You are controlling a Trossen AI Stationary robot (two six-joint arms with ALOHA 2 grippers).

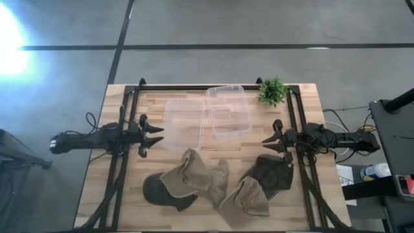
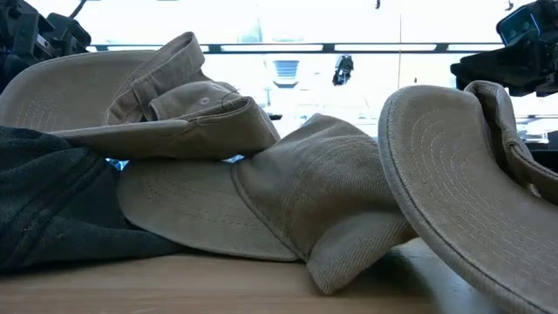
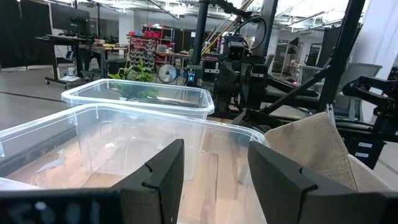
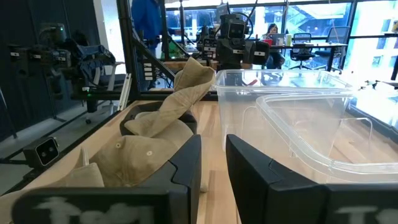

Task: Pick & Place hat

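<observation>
Several hats lie in a loose pile on the near half of the table. Tan hats overlap a dark cap. Another tan hat leans on a dark olive hat. In the low view the tan hats rest on one another, beside the dark cap. My left gripper is open and empty at the left, level, beside the left clear bin. My right gripper is open and empty at the right, just above the dark olive hat. Its wrist view shows tan hats past the fingers.
Two clear plastic bins stand at the table's middle and far side, between the grippers. A small green plant stands at the far right corner. Black frame rails run along both sides. A person shows in the room beyond.
</observation>
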